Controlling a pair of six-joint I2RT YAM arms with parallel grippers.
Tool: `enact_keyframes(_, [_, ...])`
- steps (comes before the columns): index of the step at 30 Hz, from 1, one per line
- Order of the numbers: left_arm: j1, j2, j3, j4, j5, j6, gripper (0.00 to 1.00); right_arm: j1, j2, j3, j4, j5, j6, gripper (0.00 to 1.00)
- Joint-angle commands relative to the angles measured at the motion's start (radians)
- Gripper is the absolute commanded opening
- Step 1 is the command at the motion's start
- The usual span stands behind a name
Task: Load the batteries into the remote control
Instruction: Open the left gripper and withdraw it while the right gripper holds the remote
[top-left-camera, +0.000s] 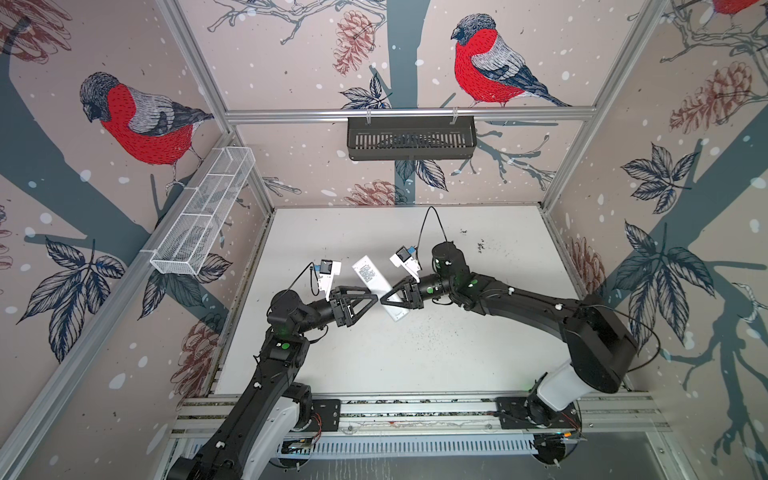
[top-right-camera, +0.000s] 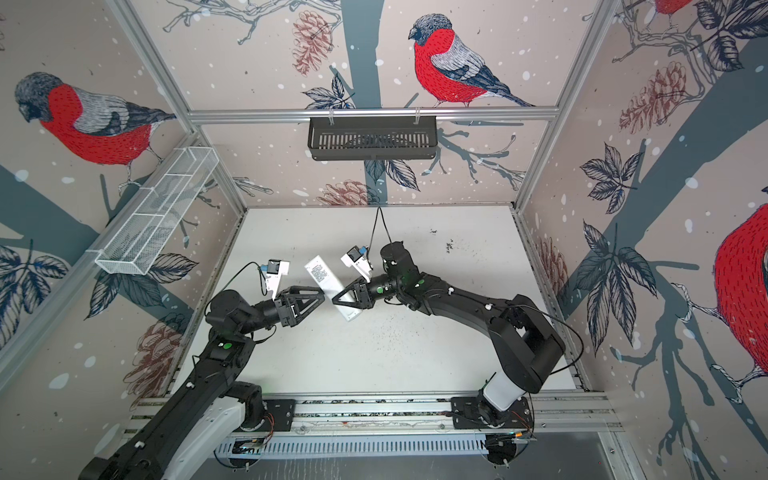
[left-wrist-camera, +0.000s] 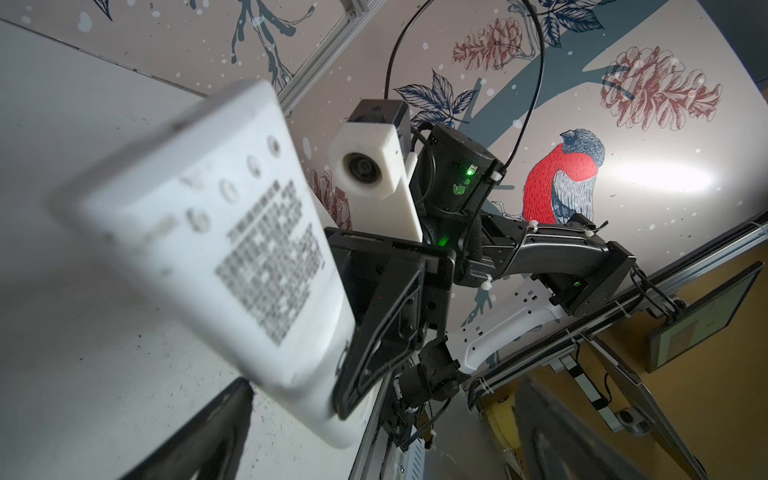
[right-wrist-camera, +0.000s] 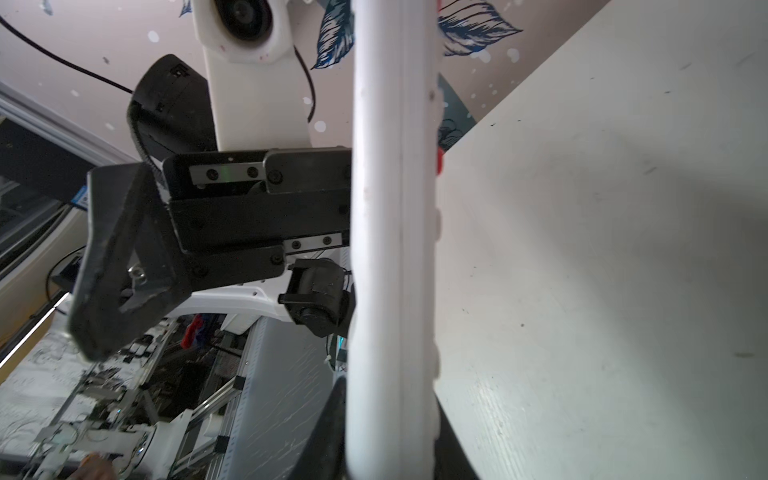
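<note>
The white remote control (top-left-camera: 375, 286) (top-right-camera: 327, 284) hangs tilted above the table in both top views, its plain back with a printed label facing up. My right gripper (top-left-camera: 394, 297) (right-wrist-camera: 390, 457) is shut on its nearer half, a black finger on each broad face. In the right wrist view the remote (right-wrist-camera: 390, 249) runs edge-on between those fingers. My left gripper (top-left-camera: 370, 302) (left-wrist-camera: 374, 451) stands open just left of the remote (left-wrist-camera: 232, 249), apart from it and holding nothing. The batteries are out of view.
A black slotted basket (top-left-camera: 411, 137) hangs on the back rail. A white mesh basket (top-left-camera: 203, 212) is fixed to the left wall. The white table (top-left-camera: 457, 353) is speckled with dark crumbs. An aluminium rail (top-left-camera: 415, 409) carrying both arm bases runs along the front.
</note>
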Motion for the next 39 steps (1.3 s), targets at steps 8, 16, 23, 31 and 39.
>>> enact_keyframes(8, [0.0,0.047,0.022,-0.132,-0.071,0.103,0.97,-0.076,-0.082,-0.03,-0.374,0.531,-0.185,0.21])
enact_keyframes(16, [0.0,0.052,0.023,-0.151,-0.085,0.113,0.97,-0.072,-0.051,-0.072,-0.446,0.959,-0.091,0.19])
enact_keyframes(23, [-0.001,0.051,0.026,-0.159,-0.091,0.119,0.97,-0.048,-0.012,-0.12,-0.418,1.139,0.024,0.18])
enact_keyframes(31, [-0.001,0.047,0.026,-0.161,-0.094,0.12,0.97,-0.026,0.102,-0.078,-0.476,1.197,0.057,0.18])
enact_keyframes(39, [-0.001,0.039,0.025,-0.161,-0.097,0.119,0.97,0.0,0.192,-0.021,-0.509,1.226,0.097,0.23])
